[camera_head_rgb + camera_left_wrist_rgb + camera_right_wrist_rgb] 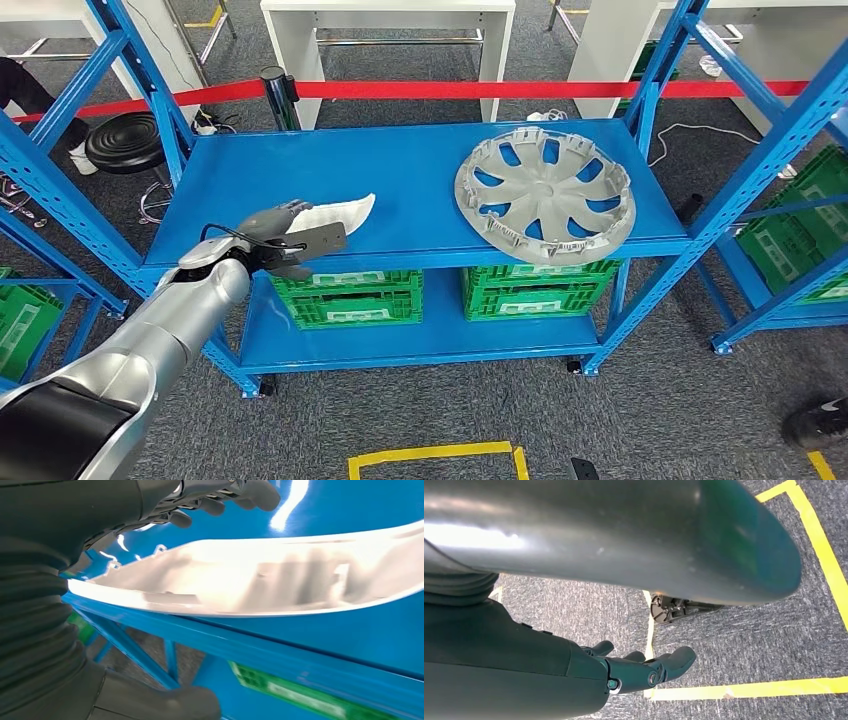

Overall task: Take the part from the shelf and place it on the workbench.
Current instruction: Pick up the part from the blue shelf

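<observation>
the part (pixel 335 213), one pale, curved plastic trim piece, lies on the top deck of the blue shelf (pixel 420 170), close to the deck's front edge and toward its left end. the left hand (pixel 275 240) is at the near end of the part, fingers (pixel 250 492) reaching over its upper side and the thumb below the deck's front lip; whether the fingers actually press the part is hard to judge from the left wrist view, so the grasp cannot be told. the far end of the part points toward the middle of the deck, with bare blue surface behind it and to its right.

one grey wheel cover (pixel 545 195) lies flat on the right half of the same deck, well apart from the part, its near rim overhanging the front edge. two stacks of green crates (pixel 345 295) stand side by side on the lower deck, under the part and the wheel cover. one red barrier tape (pixel 500 90) runs behind the shelf, and one black stool (pixel 125 140) stands behind its left post.

the right hand (pixel 644 667) hangs beside the body above grey carpet, fingers loosely apart and holding nothing, near yellow floor tape (pixel 744 689).
</observation>
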Robot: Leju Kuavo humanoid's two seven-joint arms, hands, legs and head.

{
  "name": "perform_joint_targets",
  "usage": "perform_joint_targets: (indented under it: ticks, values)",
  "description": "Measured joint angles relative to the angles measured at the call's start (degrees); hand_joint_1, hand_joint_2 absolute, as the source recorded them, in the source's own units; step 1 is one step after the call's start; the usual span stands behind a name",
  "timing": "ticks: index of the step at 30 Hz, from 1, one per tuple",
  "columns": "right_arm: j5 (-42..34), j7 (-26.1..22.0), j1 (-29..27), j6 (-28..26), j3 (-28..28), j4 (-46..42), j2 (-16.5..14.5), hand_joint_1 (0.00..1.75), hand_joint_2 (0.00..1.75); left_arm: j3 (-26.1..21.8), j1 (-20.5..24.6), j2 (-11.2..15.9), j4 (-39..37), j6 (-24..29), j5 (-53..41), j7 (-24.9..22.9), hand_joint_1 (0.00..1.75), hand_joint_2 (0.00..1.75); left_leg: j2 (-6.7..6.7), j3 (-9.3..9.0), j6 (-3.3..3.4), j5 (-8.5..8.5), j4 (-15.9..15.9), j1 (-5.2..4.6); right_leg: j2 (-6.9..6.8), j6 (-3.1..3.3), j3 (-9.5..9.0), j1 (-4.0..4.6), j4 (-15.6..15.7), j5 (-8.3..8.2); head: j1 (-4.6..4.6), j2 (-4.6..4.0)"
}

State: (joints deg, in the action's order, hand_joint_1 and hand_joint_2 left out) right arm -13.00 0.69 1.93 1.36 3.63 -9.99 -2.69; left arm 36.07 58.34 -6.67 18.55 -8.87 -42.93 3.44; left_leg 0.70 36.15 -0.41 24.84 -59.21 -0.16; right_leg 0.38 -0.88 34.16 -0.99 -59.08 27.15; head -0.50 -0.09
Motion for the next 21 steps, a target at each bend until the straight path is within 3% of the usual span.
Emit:
perform_joint_targets:
  ticks: [8, 16, 17, 20, 21]
  values:
    - [0.34, -0.01, 0.01, -0.31, 0.0, 0.0, 0.0, 0.0, 0.0, 5.23, -2.53, 0.55, -0.83, 15.04, -8.7, -6.63, 0.0, 1.75, 0.0, 0.0, 0.0, 0.0, 0.0, 0.0, 0.0, -0.01, 0.0, 0.0, 0.0, 0.01, 0.0, 0.0]
    - [0.42, -0.01, 0.01, -0.34, -0.01, 0.0, 0.0, 0.0, 0.0, 8.19, -3.54, 0.89, -1.44, 16.88, -10.17, -7.69, 0.02, 1.75, 0.0, 0.0, 0.0, 0.0, 0.0, 0.0, 0.0, -0.02, 0.0, 0.0, 0.0, 0.02, 0.0, 0.0]
    - [0.44, -0.01, 0.01, -0.34, -0.01, 0.0, 0.0, 0.0, 0.0, 8.39, -3.57, 0.92, -1.49, 17.21, -10.51, -7.89, 0.21, 1.75, 0.0, 0.0, 0.0, 0.0, 0.0, 0.0, 0.0, -0.02, 0.0, 0.0, 0.0, 0.02, 0.0, 0.0]
    - [0.61, -0.01, 0.01, -0.35, -0.01, 0.0, 0.0, 0.0, 0.0, 9.12, -3.68, 0.98, -1.73, 18.32, -12.08, -8.89, 1.45, 1.75, 0.0, 0.0, 0.0, 0.0, 0.0, 0.0, 0.0, -0.02, 0.0, 0.0, 0.0, 0.02, 0.0, 0.0]
    - [0.68, 0.0, 0.01, -0.35, -0.01, 0.0, 0.0, 0.0, 0.0, 9.43, -3.76, 1.0, -1.83, 18.46, -12.58, -9.17, 1.71, 1.75, 0.0, 0.0, 0.0, 0.0, 0.0, 0.0, 0.0, -0.02, 0.0, 0.0, 0.0, 0.02, 0.0, 0.0]
